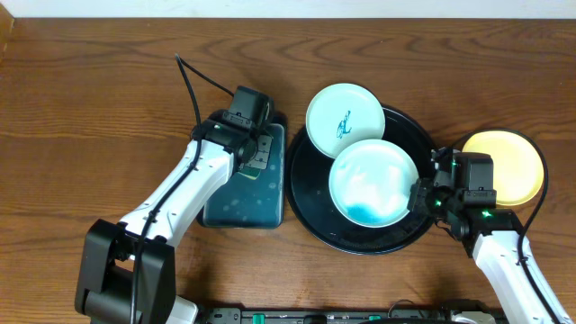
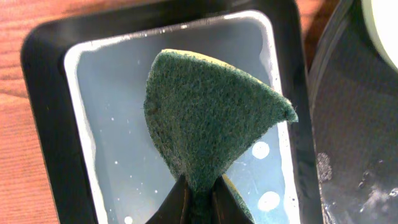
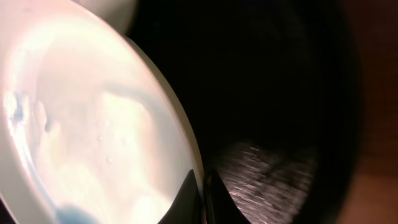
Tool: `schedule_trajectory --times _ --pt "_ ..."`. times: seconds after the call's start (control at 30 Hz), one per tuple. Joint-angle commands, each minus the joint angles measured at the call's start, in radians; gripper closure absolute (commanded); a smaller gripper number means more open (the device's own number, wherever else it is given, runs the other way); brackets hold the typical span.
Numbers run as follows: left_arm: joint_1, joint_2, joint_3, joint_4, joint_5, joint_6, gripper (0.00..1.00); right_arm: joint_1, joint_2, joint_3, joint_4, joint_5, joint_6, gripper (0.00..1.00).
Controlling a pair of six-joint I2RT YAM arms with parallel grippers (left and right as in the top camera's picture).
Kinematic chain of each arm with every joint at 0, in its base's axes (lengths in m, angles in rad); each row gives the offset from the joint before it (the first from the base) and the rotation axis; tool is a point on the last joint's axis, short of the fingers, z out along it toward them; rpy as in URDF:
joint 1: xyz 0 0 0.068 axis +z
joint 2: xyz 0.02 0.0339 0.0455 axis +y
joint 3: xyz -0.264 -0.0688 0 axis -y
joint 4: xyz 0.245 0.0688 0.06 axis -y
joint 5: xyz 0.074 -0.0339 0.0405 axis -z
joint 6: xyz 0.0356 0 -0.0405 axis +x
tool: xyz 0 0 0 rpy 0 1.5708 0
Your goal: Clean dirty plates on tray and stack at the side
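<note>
Left gripper is clamped on a fuzzy green sponge, folded into a cone above a rectangular water tray. Right gripper pinches the rim of a glossy, teal-smeared plate on the round black tray. A scribbled plate overlaps its rim; a yellow plate lies just beside it.

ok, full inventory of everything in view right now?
table: 1, brown wood, under everything
black tray: 1, black, table centre
teal tray: 1, teal, left of black tray
scribbled plate: 1, pale with teal scribble, overlapping black tray's upper rim
smeared plate: 1, pale with teal smear, middle of black tray
yellow plate: 1, pale yellow, table, right of black tray
sponge: 1, green, over teal tray
left tool: 1, black, shut on sponge
right tool: 1, black, shut on smeared plate's rim
</note>
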Motion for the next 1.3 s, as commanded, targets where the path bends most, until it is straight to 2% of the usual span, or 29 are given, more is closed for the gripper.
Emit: schedule_trajectory --times 0.0,0.3,0.47,0.83,1.2,1.23,1.27 --pt "0.004 0.005 -0.021 0.002 0.003 -0.013 0.92 0.028 -0.013 0.043 -0.031 0.143 -0.019 0.99" --pt "0.004 0.005 -0.062 0.057 0.002 -0.119 0.92 0.108 -0.013 0.185 -0.188 0.386 -0.055 0.99" --pt "0.004 0.005 -0.093 0.083 0.002 -0.126 0.92 0.165 -0.013 0.245 -0.234 0.481 -0.054 0.99" --pt "0.004 0.005 -0.132 0.118 0.002 -0.171 0.93 0.319 -0.013 0.268 -0.248 0.801 -0.055 0.99" --pt "0.004 0.005 -0.217 0.175 0.002 -0.197 0.92 0.482 -0.012 0.286 -0.182 1.063 -0.140 0.99" --pt "0.004 0.005 -0.221 0.174 0.002 -0.197 0.92 0.494 -0.012 0.289 -0.163 1.070 -0.155 0.99" --pt "0.004 0.005 -0.223 0.173 0.002 -0.197 0.87 0.506 -0.012 0.290 -0.143 1.077 -0.171 0.99"
